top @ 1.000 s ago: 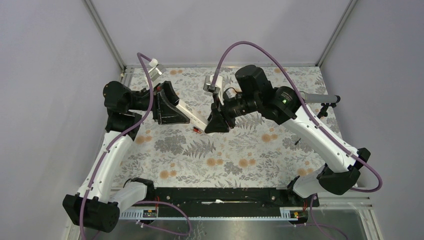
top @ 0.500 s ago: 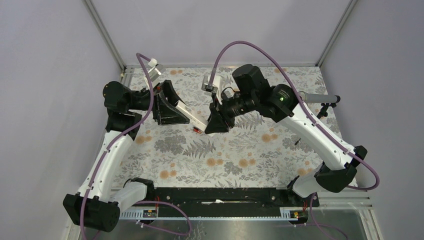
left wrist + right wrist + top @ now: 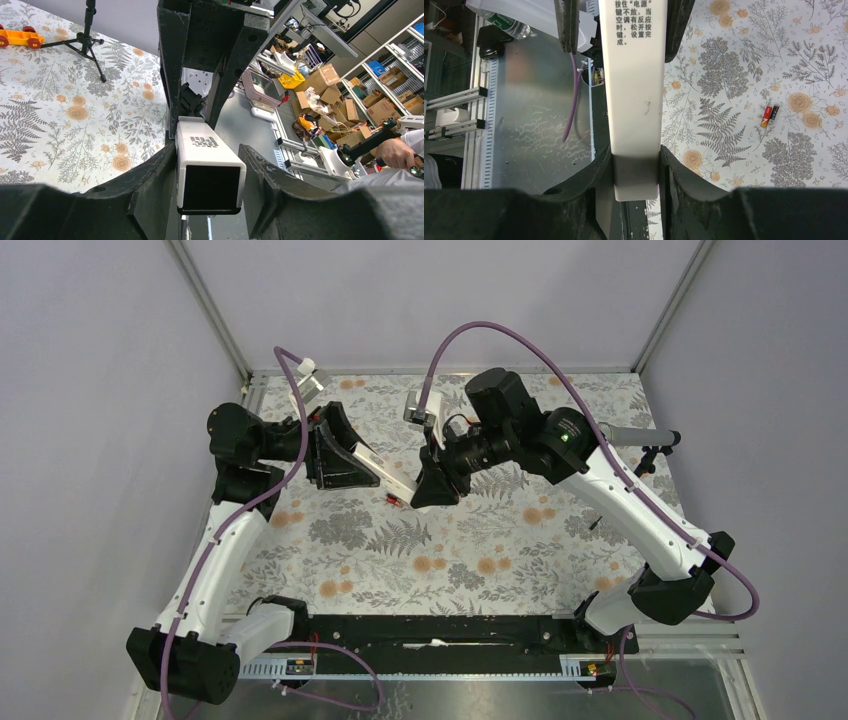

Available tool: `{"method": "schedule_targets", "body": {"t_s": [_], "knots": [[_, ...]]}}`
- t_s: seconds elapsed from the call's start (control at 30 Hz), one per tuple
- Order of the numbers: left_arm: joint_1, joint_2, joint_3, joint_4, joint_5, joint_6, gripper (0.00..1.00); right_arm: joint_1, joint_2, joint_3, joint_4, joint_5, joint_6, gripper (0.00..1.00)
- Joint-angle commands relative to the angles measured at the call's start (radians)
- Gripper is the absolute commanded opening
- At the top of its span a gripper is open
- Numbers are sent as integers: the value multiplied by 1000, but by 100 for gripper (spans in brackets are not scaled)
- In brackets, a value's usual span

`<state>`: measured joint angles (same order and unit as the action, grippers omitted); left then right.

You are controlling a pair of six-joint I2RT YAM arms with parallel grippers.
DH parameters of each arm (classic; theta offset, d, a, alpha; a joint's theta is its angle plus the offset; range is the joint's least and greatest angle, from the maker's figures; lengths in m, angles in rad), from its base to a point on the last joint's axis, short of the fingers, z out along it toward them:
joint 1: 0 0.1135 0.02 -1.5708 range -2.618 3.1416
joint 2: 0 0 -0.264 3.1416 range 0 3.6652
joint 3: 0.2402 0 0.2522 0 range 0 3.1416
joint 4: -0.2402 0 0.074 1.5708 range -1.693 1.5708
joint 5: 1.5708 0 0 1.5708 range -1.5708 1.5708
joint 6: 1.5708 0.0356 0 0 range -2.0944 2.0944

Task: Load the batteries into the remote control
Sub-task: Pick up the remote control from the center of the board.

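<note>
Right arm [image 3: 600, 480] edged slightly left, right pincer [image 3: 635, 150] and left pincer [image 3: 206, 146] part-closed, both gripping remote control [image 3: 634, 95].

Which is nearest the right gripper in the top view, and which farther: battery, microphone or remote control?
1. The remote control, clamped in the right gripper.
2. The battery, lying just to its left.
3. The microphone, far off at the right rear.
</note>
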<state>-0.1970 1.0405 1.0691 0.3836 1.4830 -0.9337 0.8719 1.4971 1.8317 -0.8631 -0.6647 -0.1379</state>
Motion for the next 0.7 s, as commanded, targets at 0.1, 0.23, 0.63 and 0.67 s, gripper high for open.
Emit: {"method": "schedule_targets", "body": {"t_s": [0.1, 0.23, 0.63, 0.67], "knots": [[-2, -37, -8, 31, 30, 1, 52, -2, 2, 37, 11, 30, -8, 0], [-2, -40, -12, 29, 31, 0, 39, -2, 2, 37, 12, 30, -6, 0], [11, -43, 24, 12, -14, 11, 0, -4, -32, -1, 79, 137, 71, 64], [17, -45, 43, -37, -38, 48, 0, -5, -48, -24, 114, 178, 91, 76]]}}
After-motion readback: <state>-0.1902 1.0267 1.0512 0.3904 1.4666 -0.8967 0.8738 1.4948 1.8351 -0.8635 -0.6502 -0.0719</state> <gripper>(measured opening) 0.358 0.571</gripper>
